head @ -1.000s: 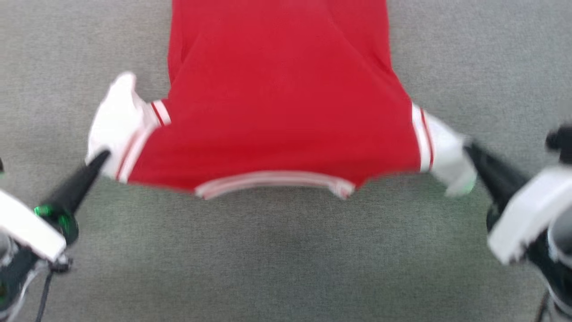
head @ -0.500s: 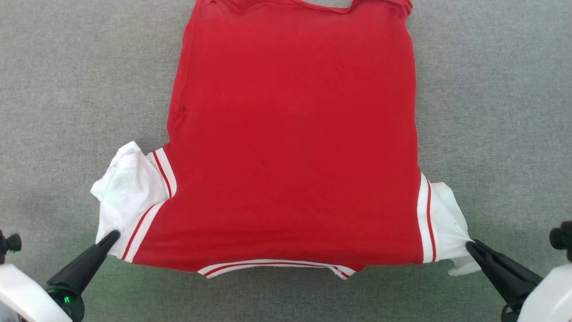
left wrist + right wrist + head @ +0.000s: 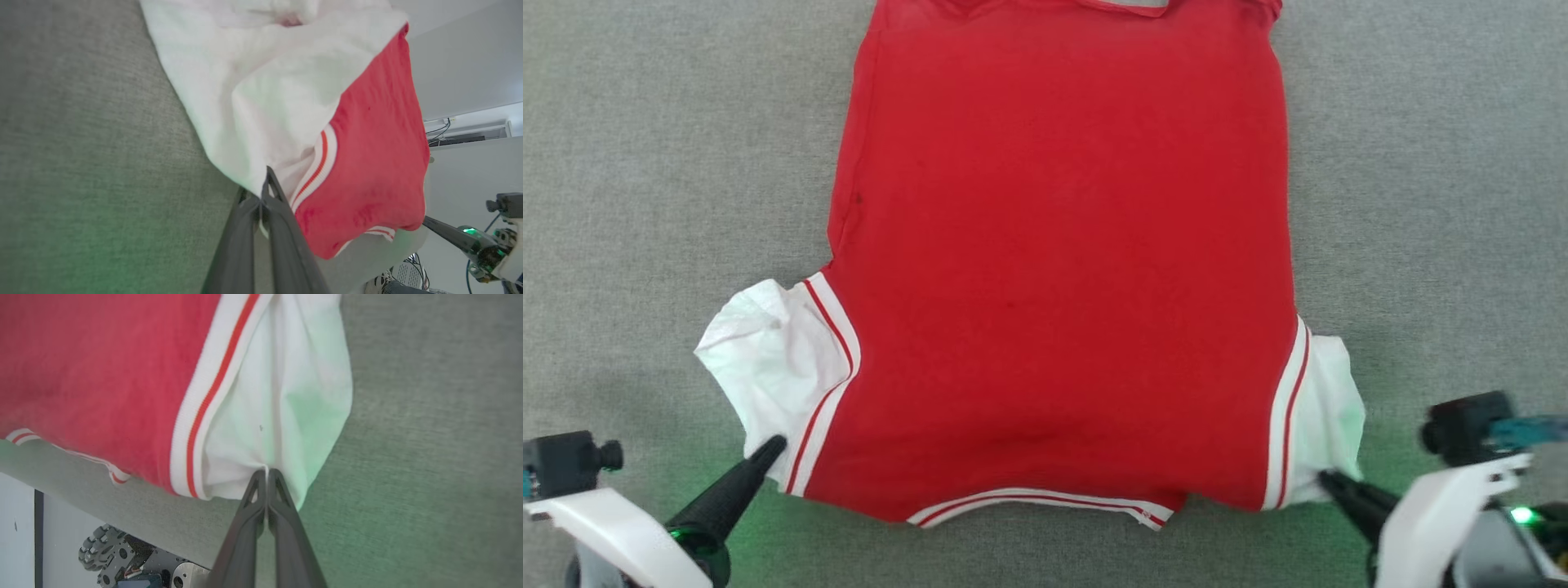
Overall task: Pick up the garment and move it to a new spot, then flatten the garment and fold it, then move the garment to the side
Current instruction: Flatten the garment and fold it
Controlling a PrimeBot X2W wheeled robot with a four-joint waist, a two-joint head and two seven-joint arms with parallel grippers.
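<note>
The red garment (image 3: 1062, 261) lies spread on the grey surface, plain side up, collar trim toward me; its lettering is hidden. My left gripper (image 3: 772, 445) is shut on the edge of the left white sleeve (image 3: 768, 367), and the left wrist view shows that gripper (image 3: 264, 185) pinching white cloth (image 3: 261, 102) beside the striped trim. My right gripper (image 3: 1327, 478) is shut on the lower edge of the right white sleeve (image 3: 1327, 416); in the right wrist view this gripper (image 3: 266, 473) clamps sleeve cloth (image 3: 286, 408). The garment's red body (image 3: 102, 367) fills the upper left there.
The grey fabric surface (image 3: 645, 163) stretches out on both sides of the garment. Its near edge drops off in the right wrist view, where my wheeled base (image 3: 122, 555) stands below. A white wall (image 3: 461, 61) stands behind in the left wrist view, where my right gripper's dark finger (image 3: 443, 232) reaches in.
My grippers pulled the garment toward me between one second ago and half a second ago, so the garment sits lower in view. Both grippers, holding the sleeves, drew inward, and the sleeves bunched toward the body.
</note>
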